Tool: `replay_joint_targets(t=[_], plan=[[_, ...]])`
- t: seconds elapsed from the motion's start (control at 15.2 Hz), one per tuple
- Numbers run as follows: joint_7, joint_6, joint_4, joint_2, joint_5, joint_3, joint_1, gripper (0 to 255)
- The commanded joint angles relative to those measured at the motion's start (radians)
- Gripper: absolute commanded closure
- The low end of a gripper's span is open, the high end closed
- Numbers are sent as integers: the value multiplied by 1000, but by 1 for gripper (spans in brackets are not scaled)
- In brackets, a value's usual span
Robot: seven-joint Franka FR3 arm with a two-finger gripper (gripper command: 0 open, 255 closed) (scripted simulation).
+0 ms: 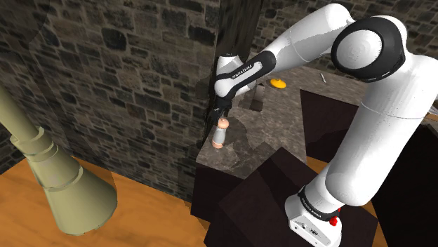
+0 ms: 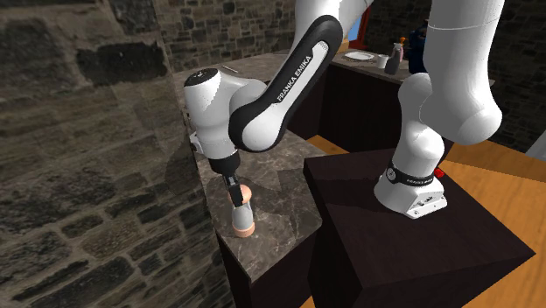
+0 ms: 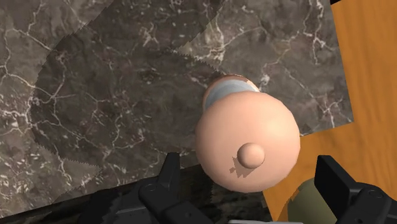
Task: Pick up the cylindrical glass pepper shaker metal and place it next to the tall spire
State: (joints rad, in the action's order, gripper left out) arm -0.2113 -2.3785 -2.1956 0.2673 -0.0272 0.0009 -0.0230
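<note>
Both black fingers (image 3: 170, 184) are seen spread wide, 1 on each side of the pepper shaker (image 3: 247, 143). Its rounded cap is flanked by them without being clasped: a clear gap is left at 1 finger, while the other stands just beside the cap. Nothing is held by the gripper (image 2: 234, 197), which is pointed straight down over the shaker.

The shaker (peach cap with a small knob, pale grey body, peach base) is stood upright on the marble counter (image 3: 95, 95), close to the counter's end corner and near the edge that borders the wood floor (image 3: 362, 95). A dark grey surface with white veining is shown on this counter. The white arm (image 1: 379, 105) is stretched out over the counter from the dark stand (image 2: 420, 236), which is set just beside the counter. A small yellow object (image 1: 278, 83) is lying farther along the counter, well apart from the shaker.

A rough stone wall (image 1: 105, 63) is met by the counter on its far side. The spire (image 1: 67, 186), olive and tapered, is stood on the floor well apart from the counter.
</note>
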Motion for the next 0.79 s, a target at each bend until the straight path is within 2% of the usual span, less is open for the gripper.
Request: replay_joint_targets(t=[0.0,0.53,0.59,0.73], plan=[[1,-21,-1,23,-1,0,0,0],[1,-21,-1,22,-1,0,1,0],[1,-21,-1,22,-1,0,1,255],[1,-21,-2,22,-1,0,1,255]])
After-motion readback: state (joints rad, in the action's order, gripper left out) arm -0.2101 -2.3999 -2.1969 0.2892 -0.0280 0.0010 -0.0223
